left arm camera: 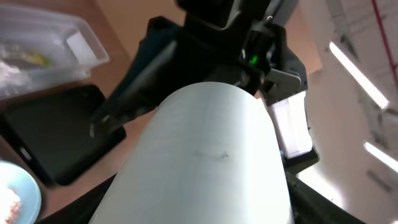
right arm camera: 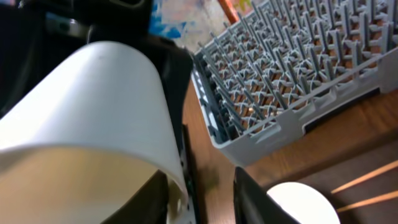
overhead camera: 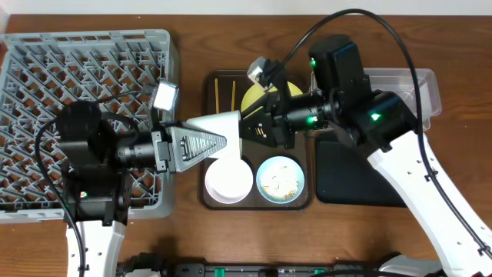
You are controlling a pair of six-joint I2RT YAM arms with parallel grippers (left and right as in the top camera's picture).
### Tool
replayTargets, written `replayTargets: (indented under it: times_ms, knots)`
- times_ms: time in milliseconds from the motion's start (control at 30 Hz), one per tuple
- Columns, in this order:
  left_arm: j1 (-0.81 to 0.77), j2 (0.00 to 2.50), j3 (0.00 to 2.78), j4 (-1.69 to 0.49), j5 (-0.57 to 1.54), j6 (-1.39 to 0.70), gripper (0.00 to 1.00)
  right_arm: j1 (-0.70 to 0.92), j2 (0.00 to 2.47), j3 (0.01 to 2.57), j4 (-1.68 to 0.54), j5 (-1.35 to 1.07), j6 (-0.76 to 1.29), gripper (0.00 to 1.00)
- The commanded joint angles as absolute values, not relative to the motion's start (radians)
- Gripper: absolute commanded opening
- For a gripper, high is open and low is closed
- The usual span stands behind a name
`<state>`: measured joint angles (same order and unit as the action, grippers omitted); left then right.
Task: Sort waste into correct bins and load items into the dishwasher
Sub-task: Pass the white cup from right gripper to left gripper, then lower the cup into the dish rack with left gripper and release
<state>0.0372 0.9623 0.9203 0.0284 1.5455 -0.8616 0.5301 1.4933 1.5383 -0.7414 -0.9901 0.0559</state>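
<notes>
Closest to me, at 6 o'clock on the brown serving tray [overhead camera: 255, 201], sits the white-pinkish bowl [overhead camera: 228, 183], empty, and just beside it at 5 o'clock the light blue bowl [overhead camera: 262, 175] with rice-like crumbs [overhead camera: 280, 183] lying in it. The black tray [overhead camera: 354, 177] lies on the tabletop [overhead camera: 192, 46] at 4 o'clock, just beside the serving tray. The grey dish rack [overhead camera: 84, 54] fills the 9 o'clock side. Above the middle of the serving tray I hold a white cup [overhead camera: 219, 121] on its side between my two arms. My left jaws [overhead camera: 219, 138] come in from 9 o'clock and are closed around the cup's body, which fills my left wrist view. My right jaws [overhead camera: 250, 127] meet the cup's open end from 3 o'clock. In my right wrist view the rim lies against one finger and a strip of tabletop shows between the two, but I cannot tell whether they grip it. Farther out, at 12 o'clock on the serving tray, the two chopsticks [overhead camera: 217, 94] lie side by side, with the yellow plate [overhead camera: 252, 100] at 1 o'clock, partly under my right arm. Farthest, at 2 o'clock, stands the clear tub [overhead camera: 407, 85], with a green-yellow wrapper [left arm camera: 34, 59] showing through its wall.
</notes>
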Motion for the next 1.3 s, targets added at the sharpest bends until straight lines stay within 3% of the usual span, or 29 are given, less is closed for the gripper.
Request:
replayTargets:
  times_ms: [0,167,467,833,1267]
  knots:
    - [0.034,0.953,0.926,0.072,1.573,-0.827,0.53,0.48,1.487,1.544,-0.77,-0.932,0.047,0.36]
    - [0.07,0.953,0.926,0.096,1.573,-0.763,0.43,0.388,1.471,1.544,-0.818,-0.933,0.047,0.39]
    - [0.179,0.97,0.92,0.082,1.511,-0.719,0.43,0.341,1.417,1.544,-0.884,-0.907,0.02,0.42]
    - [0.185,0.972,0.92,-0.014,1.182,-0.778,0.4,0.342,1.416,1.544,-0.896,-0.905,0.022,0.42]
    - [0.185,0.964,0.948,-0.694,0.477,-0.409,0.39,0.342,1.415,1.544,-0.934,-0.905,0.021,0.42]
